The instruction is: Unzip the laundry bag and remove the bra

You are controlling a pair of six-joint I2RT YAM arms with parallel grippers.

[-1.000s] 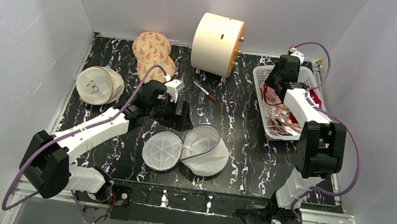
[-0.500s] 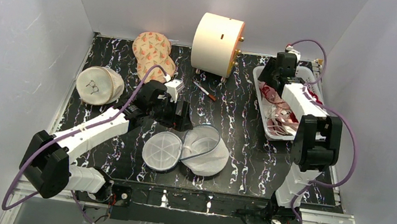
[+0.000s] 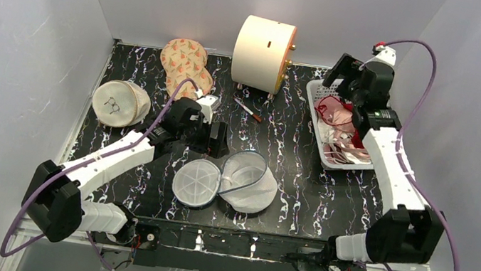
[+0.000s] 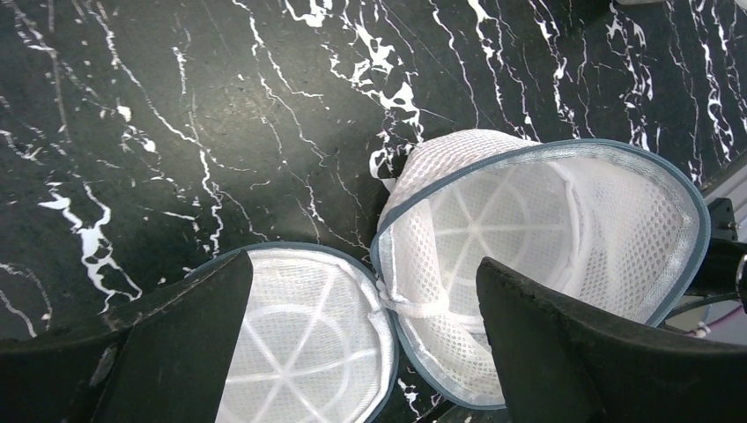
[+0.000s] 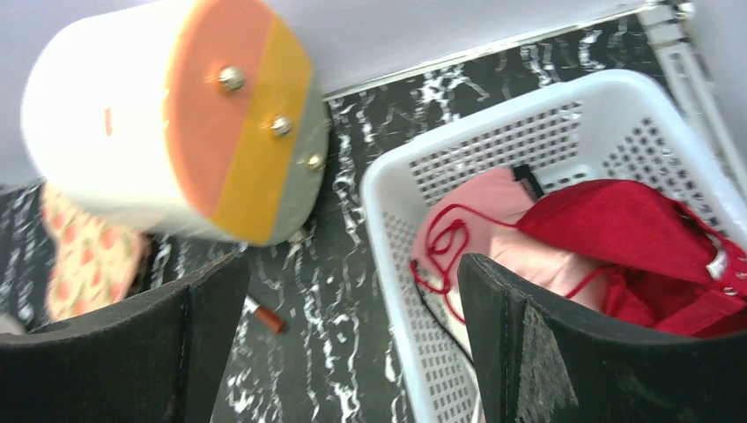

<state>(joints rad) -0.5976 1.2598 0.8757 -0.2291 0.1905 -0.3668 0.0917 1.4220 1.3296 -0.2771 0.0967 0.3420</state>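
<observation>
The black table with white marble streaks (image 3: 302, 188) is the biggest thing here. Two white and black arms reach over it.

At the back stands a big cream drum with an orange face (image 3: 262, 52).

On the right sits a white plastic basket full of little holes (image 5: 528, 137). It has clothes in it.

Near the front, in the middle, lies the round white mesh laundry bag with a grey-blue zip edge (image 3: 249, 180). It is unzipped. Its flat round lid is flopped open to the left and touches the table. You can see right inside the bag, down to its white mesh bottom.

On the left side lie a round cream pouch with a little glasses picture (image 3: 119, 103) and an orange patterned peanut-shaped pouch (image 3: 187, 66).

The shiny rose-red bra with thin straps (image 5: 625, 220) is in the basket. It lies on top of a paler pink cloth.

A small white and brown stick (image 3: 248, 110) lies in front of the drum.

The left gripper (image 4: 366, 269) hangs over the far edge of the bag. Its fingers are spread wide and hold nothing.

The right gripper (image 5: 352, 264) is up in the air above the basket's far left corner. Its fingers are spread wide too, and nothing is between them.
</observation>
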